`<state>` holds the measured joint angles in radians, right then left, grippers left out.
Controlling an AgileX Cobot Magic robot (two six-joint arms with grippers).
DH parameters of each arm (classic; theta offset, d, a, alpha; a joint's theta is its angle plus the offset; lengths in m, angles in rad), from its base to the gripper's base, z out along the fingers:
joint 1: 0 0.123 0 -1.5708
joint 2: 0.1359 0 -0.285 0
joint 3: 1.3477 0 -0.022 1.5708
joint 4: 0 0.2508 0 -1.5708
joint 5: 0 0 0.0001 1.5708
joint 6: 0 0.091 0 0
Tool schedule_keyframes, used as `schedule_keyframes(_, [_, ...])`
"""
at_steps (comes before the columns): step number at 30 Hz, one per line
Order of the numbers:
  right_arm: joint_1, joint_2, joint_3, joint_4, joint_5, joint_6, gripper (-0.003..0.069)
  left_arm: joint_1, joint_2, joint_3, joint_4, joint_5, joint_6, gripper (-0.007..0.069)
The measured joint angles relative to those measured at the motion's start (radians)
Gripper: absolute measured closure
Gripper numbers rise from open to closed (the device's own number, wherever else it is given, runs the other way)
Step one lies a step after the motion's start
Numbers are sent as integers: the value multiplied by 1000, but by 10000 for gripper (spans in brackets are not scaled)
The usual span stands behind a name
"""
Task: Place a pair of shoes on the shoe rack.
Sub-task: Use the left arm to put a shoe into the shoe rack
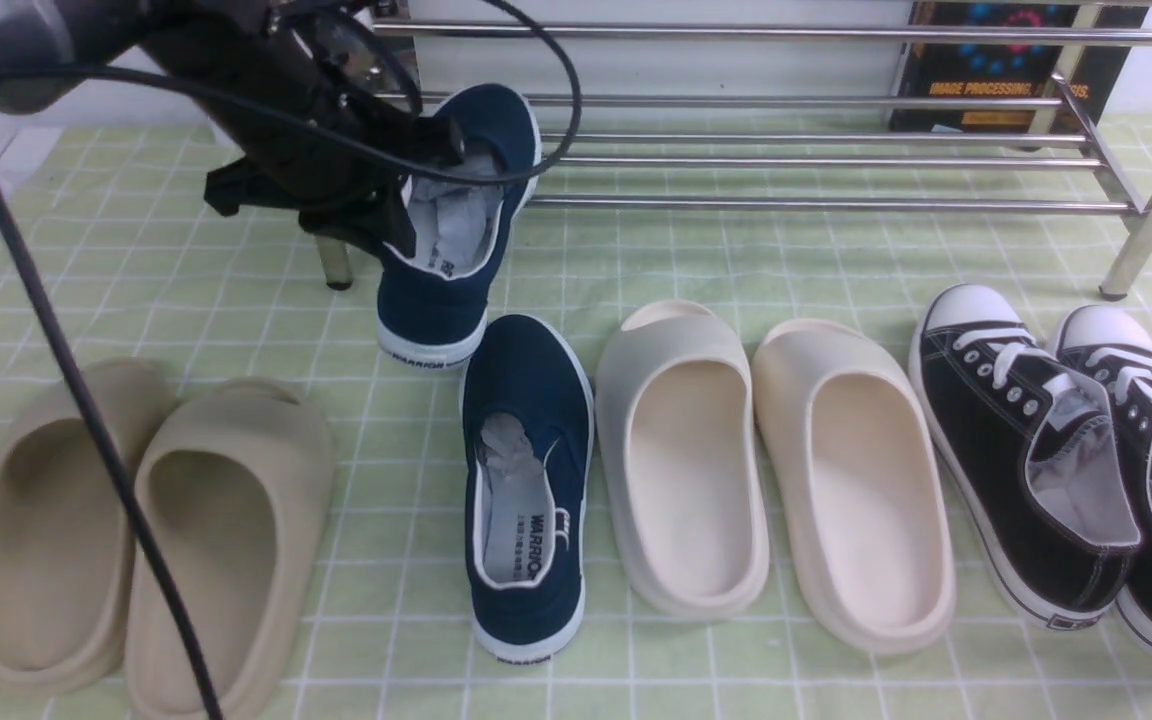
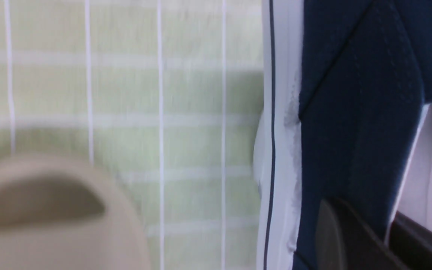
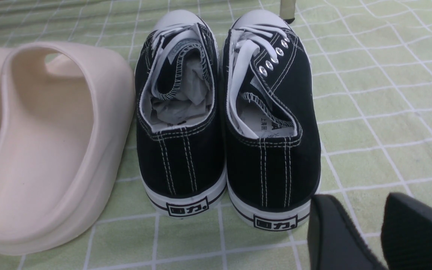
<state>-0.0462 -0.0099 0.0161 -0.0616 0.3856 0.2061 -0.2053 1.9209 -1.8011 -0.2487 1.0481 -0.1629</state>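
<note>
The left end effector (image 1: 404, 210) grasps a navy-blue canvas slip-on sneaker (image 1: 456, 270) by its side wall, toe tilted up at the left end of the chrome bar shoe rack (image 1: 786, 160). Its paper-stuffed mate (image 1: 526, 480) lies on the green-checked table (image 1: 736, 260) before the rack. The right end effector (image 3: 366, 232) hangs released.

The light is bright and even, from above. Shadows are small and soft. The shiny shoe rack (image 1: 816, 204) has white glints on its bars. The left wrist view is blurry in part: the tan slide (image 2: 69, 240) looks fuzzy, the navy shoe (image 2: 358, 112) fairly sharp. The other two views are sharp.
</note>
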Motion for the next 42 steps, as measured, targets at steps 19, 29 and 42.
schedule_keyframes(19, [0,0,0,0,0,1,419,0,270,-343,118,-64,-95,599])
schedule_keyframes(29, [0,0,0,0,0,1,419,12,304,-351,107,-96,-115,599])
schedule_keyframes(42, [0,0,0,0,0,1,419,12,304,-351,98,-128,-132,523])
